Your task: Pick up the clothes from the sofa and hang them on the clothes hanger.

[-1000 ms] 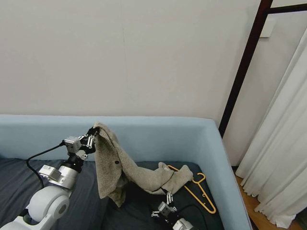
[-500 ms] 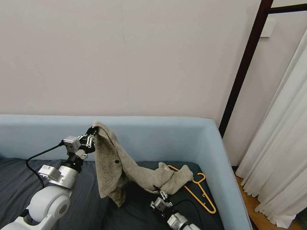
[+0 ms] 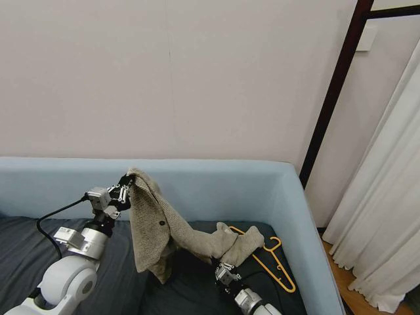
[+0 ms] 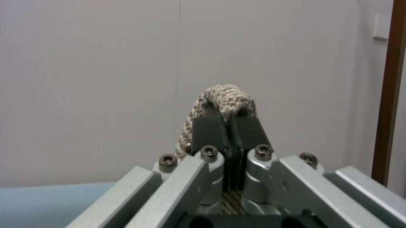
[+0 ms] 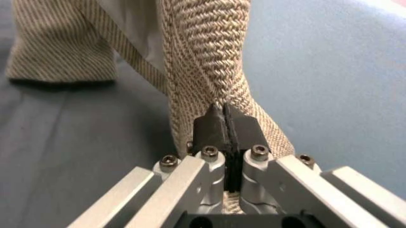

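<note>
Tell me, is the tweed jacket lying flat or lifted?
Partly lifted: the left claw holds the jacket up by its edge, the right claw pinches a lower part near the sofa seat.

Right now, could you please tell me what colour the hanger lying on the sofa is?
The hanger is orange, clearest in the head view.

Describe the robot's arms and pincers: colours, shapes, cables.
The left arm has rounded light-grey shells and silver joints, with a black cable looping alongside. The left pincer and right pincer share silver metal fingers, hex screws and black wedge tips.
</note>
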`<state>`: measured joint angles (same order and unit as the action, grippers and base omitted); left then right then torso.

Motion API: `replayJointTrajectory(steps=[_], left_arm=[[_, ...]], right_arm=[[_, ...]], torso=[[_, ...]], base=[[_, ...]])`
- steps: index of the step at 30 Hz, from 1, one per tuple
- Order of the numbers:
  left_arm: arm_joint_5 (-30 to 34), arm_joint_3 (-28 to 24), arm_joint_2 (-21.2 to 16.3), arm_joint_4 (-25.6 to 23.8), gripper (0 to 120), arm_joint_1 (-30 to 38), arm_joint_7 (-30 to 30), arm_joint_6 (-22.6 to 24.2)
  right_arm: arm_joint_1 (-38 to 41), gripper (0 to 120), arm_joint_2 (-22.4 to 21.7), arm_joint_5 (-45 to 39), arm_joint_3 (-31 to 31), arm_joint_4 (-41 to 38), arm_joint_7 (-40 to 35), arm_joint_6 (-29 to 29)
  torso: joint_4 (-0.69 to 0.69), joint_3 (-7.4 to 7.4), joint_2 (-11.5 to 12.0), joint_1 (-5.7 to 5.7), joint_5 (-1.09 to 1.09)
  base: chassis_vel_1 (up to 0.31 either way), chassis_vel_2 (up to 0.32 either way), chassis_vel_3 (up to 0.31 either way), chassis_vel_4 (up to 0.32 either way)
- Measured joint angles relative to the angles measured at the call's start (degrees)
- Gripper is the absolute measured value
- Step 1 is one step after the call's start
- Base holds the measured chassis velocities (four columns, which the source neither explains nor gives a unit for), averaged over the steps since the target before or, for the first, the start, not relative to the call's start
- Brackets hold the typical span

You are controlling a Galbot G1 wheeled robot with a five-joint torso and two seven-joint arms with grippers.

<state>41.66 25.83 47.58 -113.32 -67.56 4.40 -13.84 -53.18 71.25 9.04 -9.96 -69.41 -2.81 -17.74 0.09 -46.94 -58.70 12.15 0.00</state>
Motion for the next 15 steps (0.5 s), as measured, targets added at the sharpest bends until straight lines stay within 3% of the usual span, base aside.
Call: replayJointTrajectory(steps=[6,9,10,14,15], left_arm=[[0.6,0.2,-0.3,0.0,0,0.4,0.2,0.0],[1.0,0.3,-0.5,0.3,0,0.8,0.3,0.0],[1.0,0.3,-0.5,0.3,0,0.8,0.3,0.0],[1.1,0.7,-0.4,0.7,0,1.2,0.3,-0.4],[1.1,0.7,-0.4,0.7,0,1.2,0.3,-0.4]], right_arm=[[-0.3,0,-2.4,-13.3,1.3,-3.5,9.9,-3.5],[0.0,0,-5.7,-33.8,2.8,-9.2,21.9,-3.6],[0.0,0,-5.7,-33.8,2.8,-9.2,21.9,-3.6],[1.3,0,-11.4,-59.6,7.5,-20.7,36.1,3.6],[1.3,0,-11.4,-59.6,7.5,-20.7,36.1,3.6]], torso=[[0.00,0.00,0.0,0.00,-0.01],[0.00,0.00,0.0,0.00,-0.01],[0.00,0.00,0.0,0.00,-0.01],[-0.01,0.00,0.0,0.00,-0.01],[-0.01,0.00,0.0,0.00,-0.01]], base=[[0.000,0.000,0.000,0.000],[0.000,0.000,0.000,0.000],[0.000,0.000,0.000,0.000],[0.000,0.000,0.000,0.000],[0.000,0.000,0.000,0.000]])
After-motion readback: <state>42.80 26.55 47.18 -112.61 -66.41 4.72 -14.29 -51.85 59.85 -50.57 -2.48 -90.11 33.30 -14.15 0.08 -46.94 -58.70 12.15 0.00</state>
